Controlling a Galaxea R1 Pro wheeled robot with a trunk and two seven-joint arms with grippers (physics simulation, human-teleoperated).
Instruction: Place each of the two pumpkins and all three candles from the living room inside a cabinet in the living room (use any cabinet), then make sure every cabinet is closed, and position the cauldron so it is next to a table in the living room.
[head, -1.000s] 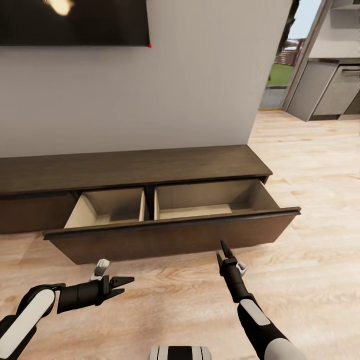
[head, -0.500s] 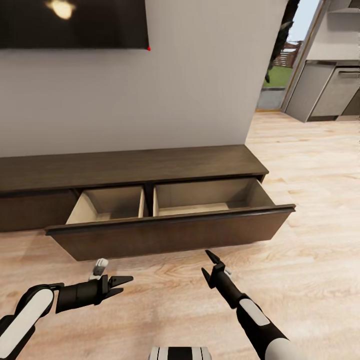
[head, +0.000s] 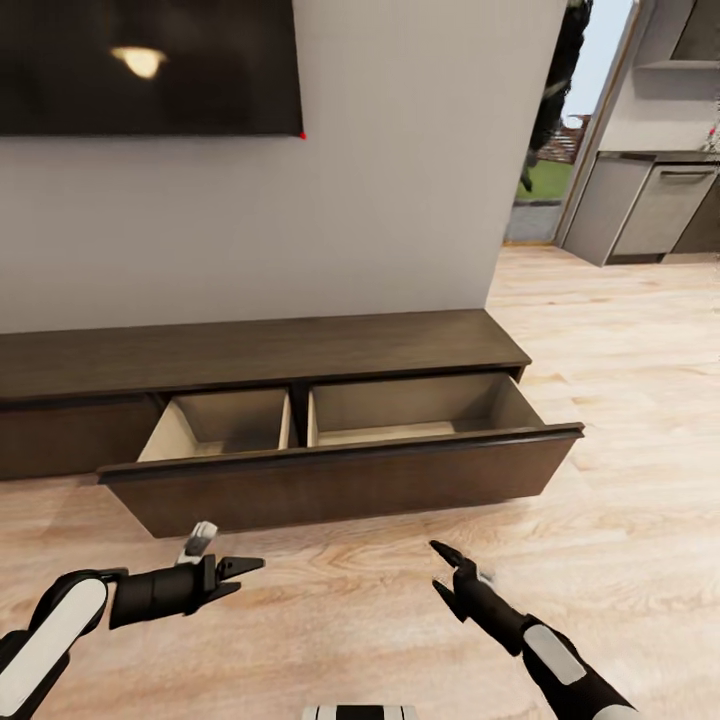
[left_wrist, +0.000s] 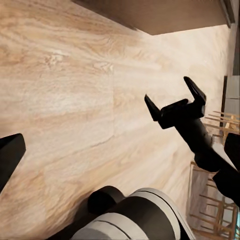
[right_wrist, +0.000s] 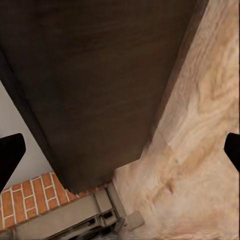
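While the cabinet (head: 300, 355) drawer (head: 340, 470) gapes, left end effector (head: 243, 575) and right end effector (head: 447, 573) both spread, empty

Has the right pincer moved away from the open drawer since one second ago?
Yes. The right pincer has pulled back from the drawer front, toward the robot, and now hangs open over the floor.

A plain grey wall (head: 380, 170) rose behind the low furniture, with a dark screen (head: 150, 65) mounted high on it and catching the reflection of a ceiling light (head: 140, 60). The floor (head: 620, 400) was pale wood planking with visible grain. To the right the room opened onto grey kitchen units (head: 650, 210), and beside them a glazed opening (head: 545, 180) showed green grass, dark foliage and daylight outside.
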